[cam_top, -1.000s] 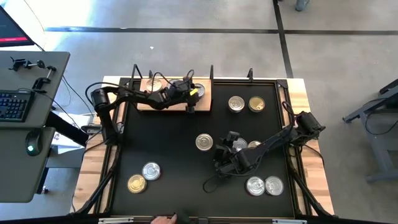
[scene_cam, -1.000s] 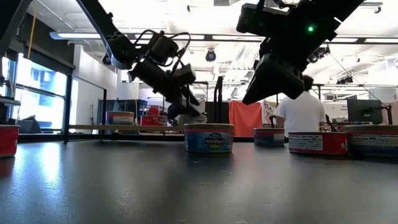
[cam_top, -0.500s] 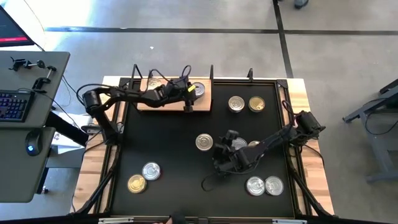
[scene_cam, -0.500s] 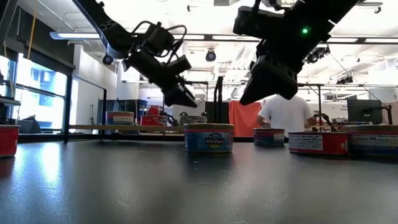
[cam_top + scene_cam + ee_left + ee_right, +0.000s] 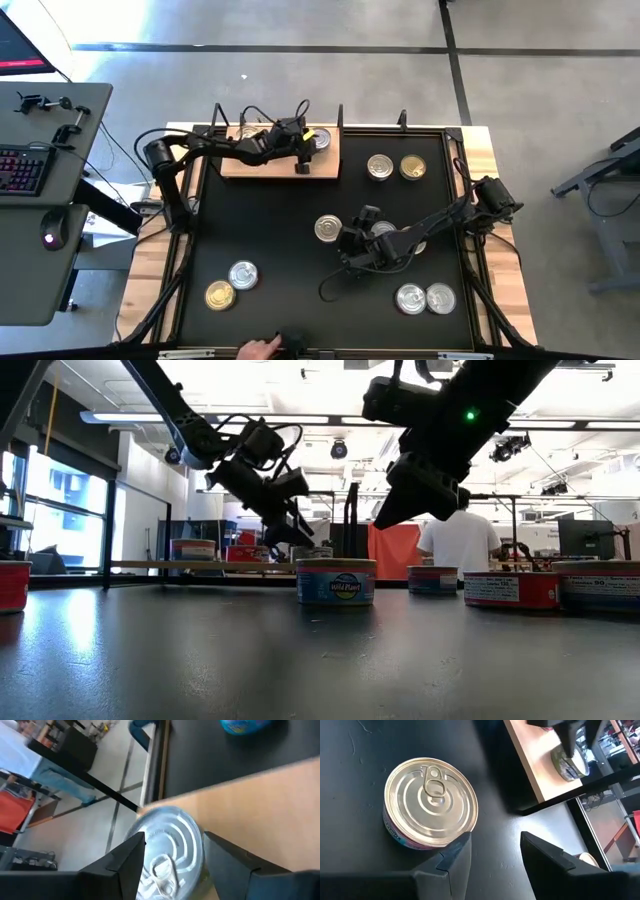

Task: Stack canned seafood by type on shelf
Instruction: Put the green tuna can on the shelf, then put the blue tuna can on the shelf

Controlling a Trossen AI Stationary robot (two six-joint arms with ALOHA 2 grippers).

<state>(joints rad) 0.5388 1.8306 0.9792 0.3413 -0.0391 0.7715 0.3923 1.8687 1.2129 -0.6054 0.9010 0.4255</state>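
High view: left claw (image 5: 303, 150) over the light-brown wooden shelf (image 5: 330, 160) at the far edge, beside a silver-lidded round tin (image 5: 319, 141). Left wrist view: its fingers (image 5: 127, 860) open astride that tin (image 5: 167, 845). Right wrist view: right claw (image 5: 492, 852) open, just beside a silver tin (image 5: 430, 802) on the black counter (image 5: 350, 795).

bare table (image 5: 270, 225) left of middle can (image 5: 327, 229)

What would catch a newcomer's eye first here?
The left hand hangs over a short round silver-lidded tin on the flat light-brown wooden shelf at the table's far edge. The right hand hovers mid-table, beside another silver-lidded tin with a blue label. More tins lie scattered around.
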